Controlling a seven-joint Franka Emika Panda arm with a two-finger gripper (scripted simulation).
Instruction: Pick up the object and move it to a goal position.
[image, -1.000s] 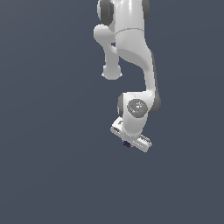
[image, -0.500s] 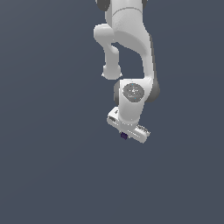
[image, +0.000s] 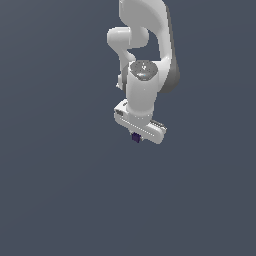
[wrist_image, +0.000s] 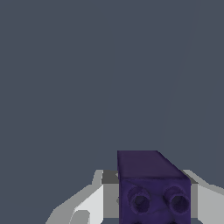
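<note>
Exterior view: gripper (image: 136, 136) pointing down, tiny dark purple block (image: 135, 137) tucked under it, probably off the floor. Wrist view: block (wrist_image: 153, 188) wedged between the white fingers (wrist_image: 89, 203), jaws closed on it. Carry step; no goal marker visible, next needs a steady move without loosening.

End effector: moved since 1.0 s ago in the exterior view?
Yes. The end effector, shut on the purple block, has shifted slightly toward the exterior view's left and up in the frame; the arm's base behind it stays fixed.
</note>
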